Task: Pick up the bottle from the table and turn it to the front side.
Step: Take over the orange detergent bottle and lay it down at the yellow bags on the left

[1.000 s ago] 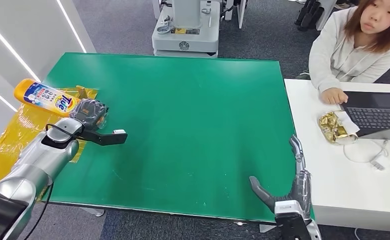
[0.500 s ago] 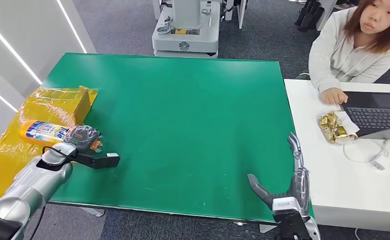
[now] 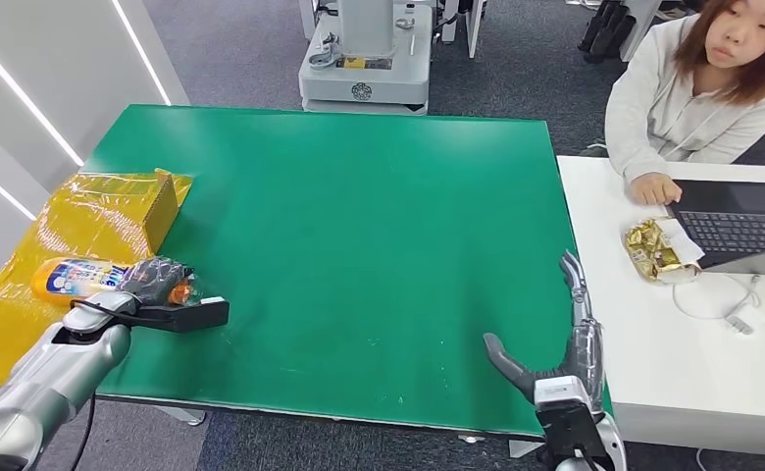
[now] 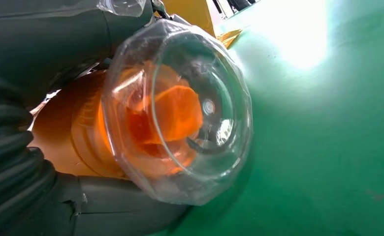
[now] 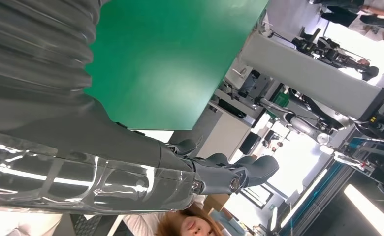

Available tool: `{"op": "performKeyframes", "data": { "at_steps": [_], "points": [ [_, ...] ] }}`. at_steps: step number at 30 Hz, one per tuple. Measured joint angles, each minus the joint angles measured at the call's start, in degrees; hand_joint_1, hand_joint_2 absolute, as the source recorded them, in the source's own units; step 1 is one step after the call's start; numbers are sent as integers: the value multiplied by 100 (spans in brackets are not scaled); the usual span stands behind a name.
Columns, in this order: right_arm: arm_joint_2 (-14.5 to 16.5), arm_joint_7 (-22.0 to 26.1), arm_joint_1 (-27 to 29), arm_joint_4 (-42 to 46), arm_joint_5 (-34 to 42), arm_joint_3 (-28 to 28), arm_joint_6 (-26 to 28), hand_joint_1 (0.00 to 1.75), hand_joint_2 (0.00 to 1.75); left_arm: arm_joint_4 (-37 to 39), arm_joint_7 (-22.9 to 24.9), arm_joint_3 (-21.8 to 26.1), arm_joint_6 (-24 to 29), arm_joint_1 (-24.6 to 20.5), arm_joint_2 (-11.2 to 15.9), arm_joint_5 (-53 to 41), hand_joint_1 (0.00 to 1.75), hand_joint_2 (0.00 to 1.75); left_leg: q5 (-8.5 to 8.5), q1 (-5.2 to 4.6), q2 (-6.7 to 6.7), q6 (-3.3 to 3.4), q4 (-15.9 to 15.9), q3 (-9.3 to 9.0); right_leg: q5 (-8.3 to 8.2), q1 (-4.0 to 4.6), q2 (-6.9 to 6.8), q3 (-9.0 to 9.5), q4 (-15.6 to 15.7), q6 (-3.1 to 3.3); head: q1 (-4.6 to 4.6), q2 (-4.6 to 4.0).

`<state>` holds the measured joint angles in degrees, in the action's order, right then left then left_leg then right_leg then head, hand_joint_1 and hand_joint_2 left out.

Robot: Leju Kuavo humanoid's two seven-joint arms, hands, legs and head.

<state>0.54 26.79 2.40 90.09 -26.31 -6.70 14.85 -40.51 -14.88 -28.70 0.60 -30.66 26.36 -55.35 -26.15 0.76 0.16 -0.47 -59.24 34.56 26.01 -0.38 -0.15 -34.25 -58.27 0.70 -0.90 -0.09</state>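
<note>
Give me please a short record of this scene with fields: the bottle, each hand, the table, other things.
bottle: orange bottle, lying sideways at the table's left edge, clear cap toward the table
left hand: left hand grips the bottle near its cap
right hand: right hand open, holding nothing, at the table's right near corner
table: green table
other: yellow bag; person at laptop

A green table [image 3: 379,226] stands on grey carpet [image 3: 251,59] beside a white desk [image 3: 673,353].

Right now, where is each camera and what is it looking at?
Head view: high on the robot, looking down at the green table; both arms show, left hand holding the bottle.
Left wrist: behind that hand, facing the bottle's clear cap.
Right wrist: behind the right hand, facing outward.
All share the table.
</note>
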Motion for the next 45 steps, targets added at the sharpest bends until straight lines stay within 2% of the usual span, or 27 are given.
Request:
{"op": "performKeyframes", "data": {
  "at_steps": [12, 16, 25, 30, 34, 45],
  "points": [
    [-36, 18, -117, -195, 54, -20, 3, 0, 175, -124, -96, 79, 4, 97, 13, 245, 175, 175, 0, -1, -3, 0, 0, 1, 0, 0, -2, 0, 1, 0, 0, 0],
    [-42, 19, -136, -230, 62, -26, 3, 0, 175, -139, -161, 128, 29, 123, 10, 326, 0, 175, 0, -1, -2, 0, 0, 1, 0, 0, -2, 0, 0, 0, 0, 0],
    [-52, 32, -362, -471, 118, -198, 21, 0, 175, -271, -528, 297, 173, 258, -95, 873, 0, 175, 0, -1, -6, 0, 0, 1, 0, 0, -7, 1, 0, 0, 1, 0],
    [-62, 63, -486, -661, 281, -328, 166, 0, 175, -426, -1102, 637, -75, 461, -237, 2296, 0, 175, 0, -1, -2, 0, -1, 1, 0, 0, -3, -1, 1, 0, 1, 0],
    [-80, 106, -631, -863, 404, -465, 242, 0, 175, -677, -1159, 880, -270, 651, -316, 3021, 0, 175, 0, 0, -1, 0, -1, 2, 0, 0, -1, -3, 1, 0, 0, 0],
    [-175, 158, -831, -1212, 658, -730, 385, 0, 175, -1126, -1343, 1055, -240, 929, -378, 3823, 0, 175, 0, 1, -3, 0, -1, 5, 0, 1, -3, -4, 1, 0, 0, 0]
  ]
}}
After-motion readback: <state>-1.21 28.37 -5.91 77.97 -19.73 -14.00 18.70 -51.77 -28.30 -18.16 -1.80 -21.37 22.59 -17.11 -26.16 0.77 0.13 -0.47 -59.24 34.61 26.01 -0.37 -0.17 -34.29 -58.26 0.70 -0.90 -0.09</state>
